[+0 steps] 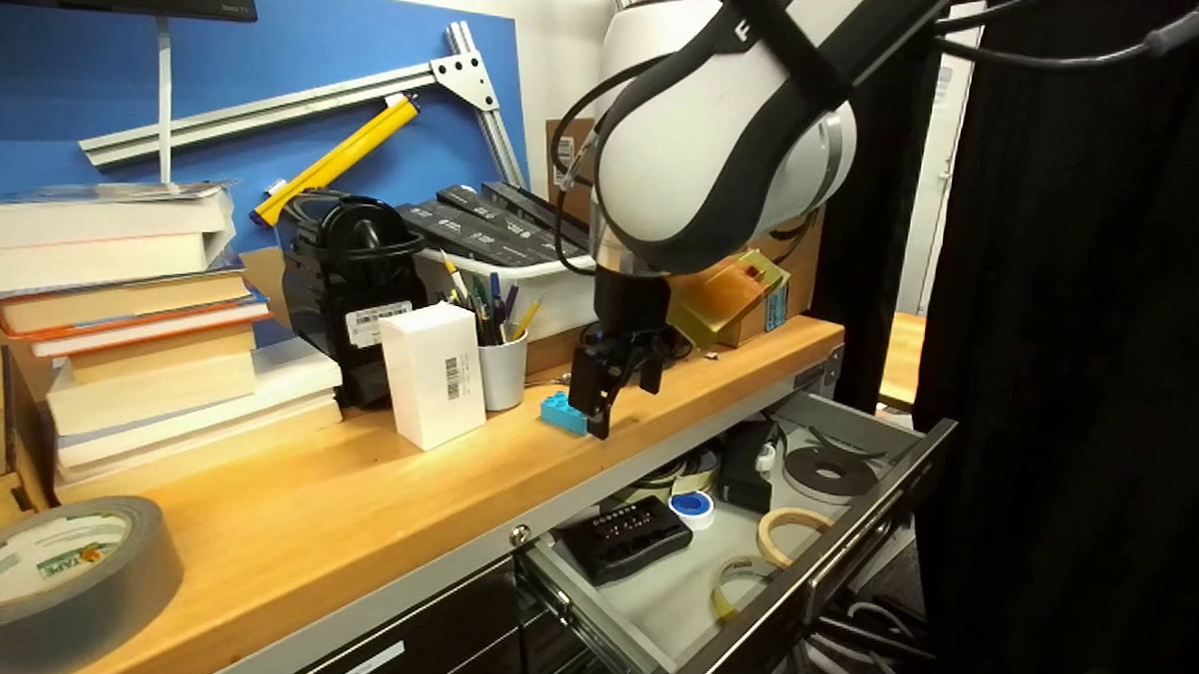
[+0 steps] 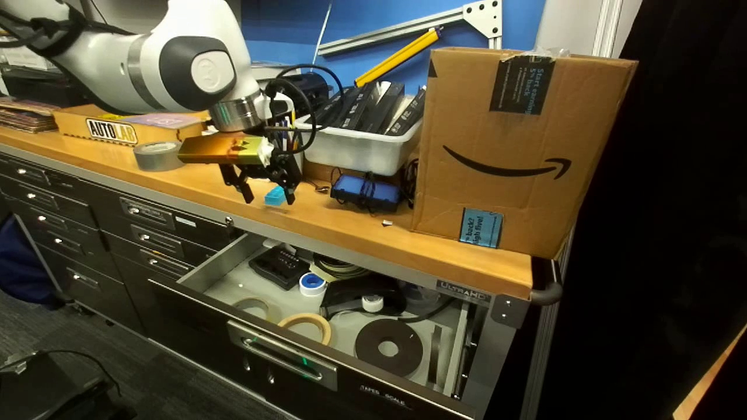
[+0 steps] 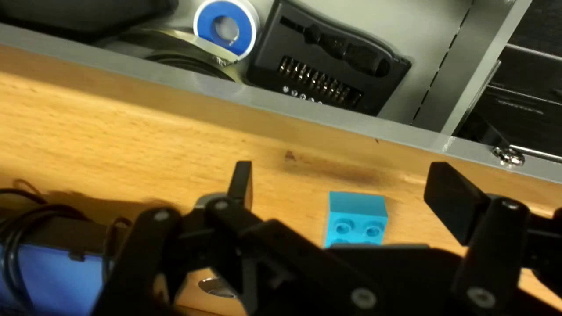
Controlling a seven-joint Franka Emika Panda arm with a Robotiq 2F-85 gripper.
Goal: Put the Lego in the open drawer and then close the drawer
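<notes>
A: Status in an exterior view, L to R?
B: Lego (image 1: 561,412) on worktop (image 1: 355,493), just L of gripper (image 1: 625,406), jaws spread, nothing held; drawer (image 1: 665,591) open, lower R of gripper.
A: Progress?
B: None AFAICT; pick, drop-in, closing TBD.

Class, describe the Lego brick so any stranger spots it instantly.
Start at the wooden bench above the open drawer. Near the pen cup sits the small light-blue Lego brick. Round studs set it apart from the bigger, darker blue box wrapped in cable.
</notes>
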